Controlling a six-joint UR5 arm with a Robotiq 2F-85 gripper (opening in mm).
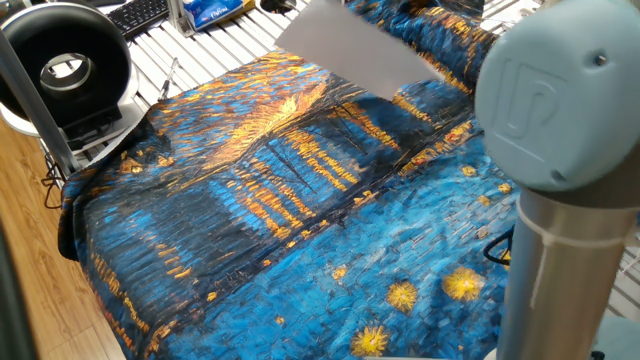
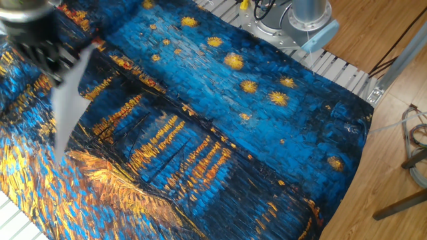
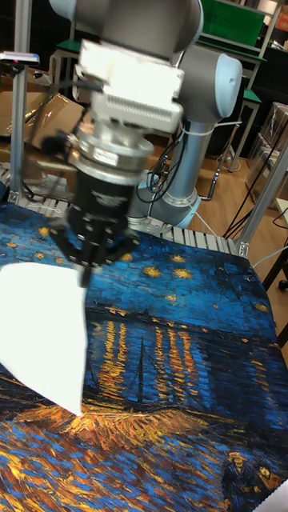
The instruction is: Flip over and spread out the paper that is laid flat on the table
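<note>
The paper [image 3: 44, 336] is a plain white sheet hanging in the air above the table [image 3: 184, 360], which is draped in blue and orange cloth. My gripper [image 3: 84, 270] is shut on its upper corner, and the sheet droops down and left from the fingers. From the other fixed view the gripper [image 2: 40, 43] is blurred at the far left, and the paper [image 2: 69, 103] hangs below it almost edge-on, its lower tip close to the cloth [image 2: 233, 133]. In one fixed view the paper [image 1: 350, 50] tilts above the cloth's far side; the gripper is out of frame there.
My arm's grey elbow [image 1: 560, 110] fills the right of one fixed view. A black round fan [image 1: 65, 65] and a keyboard [image 1: 140, 15] sit on the white slatted surface [image 1: 215, 45] beyond the cloth. The arm's base [image 2: 307, 17] stands at the table's edge.
</note>
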